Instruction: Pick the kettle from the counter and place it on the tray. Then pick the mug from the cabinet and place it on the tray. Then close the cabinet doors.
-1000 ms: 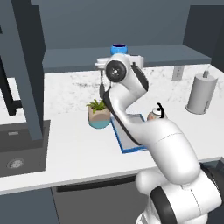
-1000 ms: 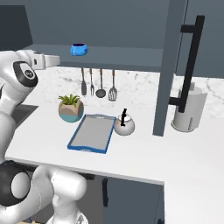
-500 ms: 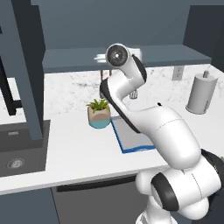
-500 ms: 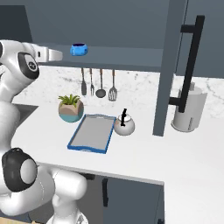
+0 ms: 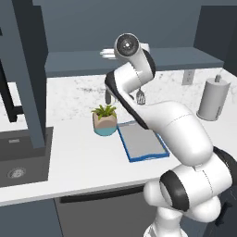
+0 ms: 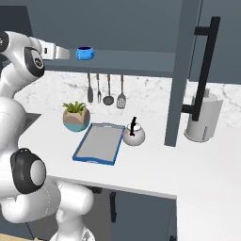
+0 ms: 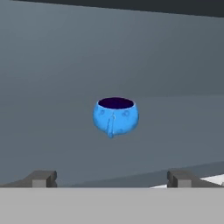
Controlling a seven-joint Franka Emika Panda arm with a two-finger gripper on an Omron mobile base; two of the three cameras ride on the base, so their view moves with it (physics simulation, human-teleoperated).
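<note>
No readable text — no labels, brands, numbers.

mug [image 6: 85, 53] upper left, on cabinet [image 6: 141, 61] shelf | tray [image 6: 98, 143] frame centre on counter [image 6: 155, 167] | kettle [image 6: 133, 135] touching tray's right | plant pot [image 6: 76, 117] left-behind tray

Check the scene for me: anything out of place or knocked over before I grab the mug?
One thing: the kettle stands on the counter beside the tray, at its right rim, not on it. It is upright. The mug sits upright on the cabinet shelf, ahead of the open gripper.
</note>
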